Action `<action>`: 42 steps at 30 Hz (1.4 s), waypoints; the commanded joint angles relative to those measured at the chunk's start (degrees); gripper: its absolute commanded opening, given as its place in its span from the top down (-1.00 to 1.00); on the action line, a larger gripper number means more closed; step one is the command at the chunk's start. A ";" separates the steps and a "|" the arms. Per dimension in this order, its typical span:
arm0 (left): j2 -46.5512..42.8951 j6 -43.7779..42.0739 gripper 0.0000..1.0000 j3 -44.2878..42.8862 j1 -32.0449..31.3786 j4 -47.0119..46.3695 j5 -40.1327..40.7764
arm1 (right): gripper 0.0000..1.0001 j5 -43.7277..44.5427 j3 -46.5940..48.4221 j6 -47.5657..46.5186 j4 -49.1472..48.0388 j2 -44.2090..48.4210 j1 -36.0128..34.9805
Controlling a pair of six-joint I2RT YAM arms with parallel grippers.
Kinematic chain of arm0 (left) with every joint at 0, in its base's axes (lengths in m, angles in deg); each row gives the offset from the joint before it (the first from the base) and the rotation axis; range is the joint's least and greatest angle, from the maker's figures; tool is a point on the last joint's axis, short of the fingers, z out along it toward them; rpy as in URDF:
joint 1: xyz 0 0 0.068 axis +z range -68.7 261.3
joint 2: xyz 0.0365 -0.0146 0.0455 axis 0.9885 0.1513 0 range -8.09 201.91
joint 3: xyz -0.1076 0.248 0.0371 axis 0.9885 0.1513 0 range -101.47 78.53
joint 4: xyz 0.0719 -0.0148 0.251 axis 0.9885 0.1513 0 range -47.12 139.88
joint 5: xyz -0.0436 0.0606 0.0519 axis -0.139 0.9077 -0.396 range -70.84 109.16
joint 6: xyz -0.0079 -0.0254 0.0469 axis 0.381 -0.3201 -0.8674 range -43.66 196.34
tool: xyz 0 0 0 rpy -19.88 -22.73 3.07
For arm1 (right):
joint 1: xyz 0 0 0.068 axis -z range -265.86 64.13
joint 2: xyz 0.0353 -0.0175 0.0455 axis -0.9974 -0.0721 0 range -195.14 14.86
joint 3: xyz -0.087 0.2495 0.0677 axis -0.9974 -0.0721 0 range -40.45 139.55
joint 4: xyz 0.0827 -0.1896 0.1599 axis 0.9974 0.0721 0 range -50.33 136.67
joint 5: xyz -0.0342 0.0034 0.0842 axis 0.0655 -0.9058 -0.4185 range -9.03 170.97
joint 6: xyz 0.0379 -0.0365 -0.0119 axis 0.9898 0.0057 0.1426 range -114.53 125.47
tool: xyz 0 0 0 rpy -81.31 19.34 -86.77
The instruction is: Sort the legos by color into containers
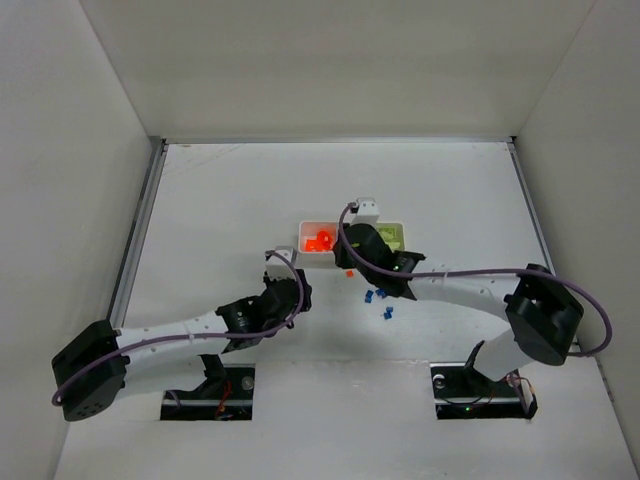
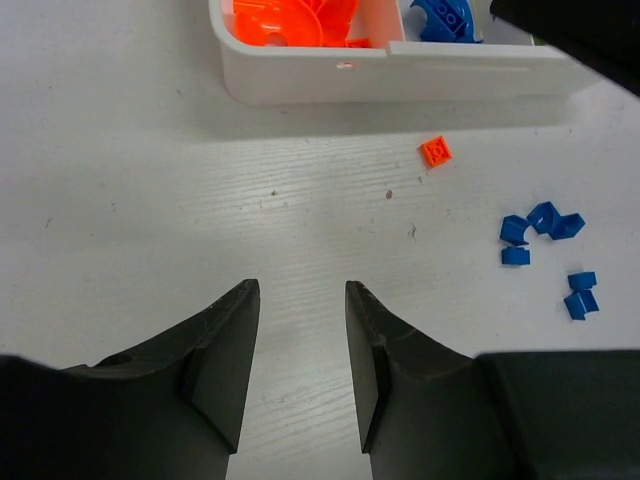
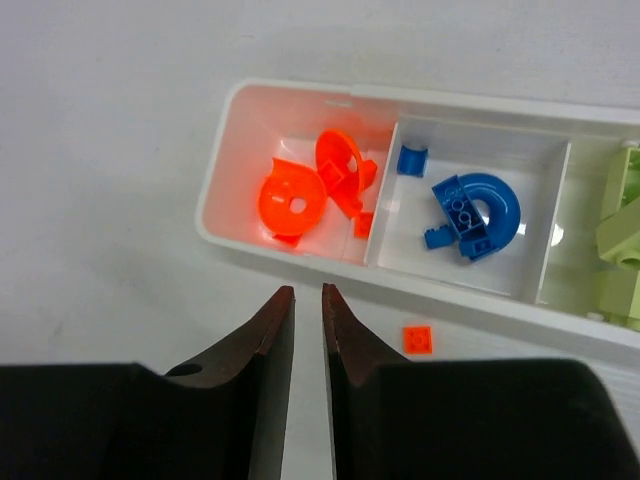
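The white tray holds orange legos in its left compartment, dark-blue ones in the middle and lime-green ones on the right. One small orange brick lies on the table just in front of the tray, and it also shows in the right wrist view. Several loose blue bricks lie to its right. My left gripper is open and empty over bare table, short of the tray. My right gripper hovers at the tray's near wall, empty, with only a narrow gap between its jaws.
White walls enclose the table on three sides. In the top view the tray sits mid-table with my right gripper above it and my left gripper to its lower left. Blue bricks lie under the right forearm.
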 commanded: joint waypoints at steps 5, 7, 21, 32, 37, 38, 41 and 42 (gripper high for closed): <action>0.12 1.16 0.27 -0.01 1.47 -1.17 2.13 | 0.44 1.36 -7.37 3.68 -1.60 -0.07 -2.25; 0.47 1.07 0.27 -0.19 1.56 -1.61 1.96 | 0.35 1.80 -7.81 4.39 -1.69 -1.56 -2.25; 0.21 0.45 0.26 -0.81 1.56 -1.62 1.95 | 0.25 8.57 -6.41 3.86 -0.37 -8.68 -3.48; 0.30 0.37 0.26 -0.98 1.65 -1.44 1.95 | 0.42 8.13 -4.91 3.16 -2.21 -12.99 -3.48; 0.74 -0.07 0.26 -1.25 1.74 -1.44 1.95 | 0.55 7.60 -5.26 3.16 -2.92 -12.21 -3.57; 0.65 -0.16 0.26 -1.25 1.74 -1.35 1.95 | 0.55 7.69 -5.70 3.33 -2.92 -11.42 -4.00; -0.05 -0.78 0.26 -1.16 2.44 -1.35 2.04 | 0.56 8.21 -7.02 3.77 -2.48 -7.56 -5.49; -0.49 -0.86 0.26 -0.90 2.70 -1.35 1.96 | 0.56 8.21 -7.37 3.77 -2.22 -6.07 -6.11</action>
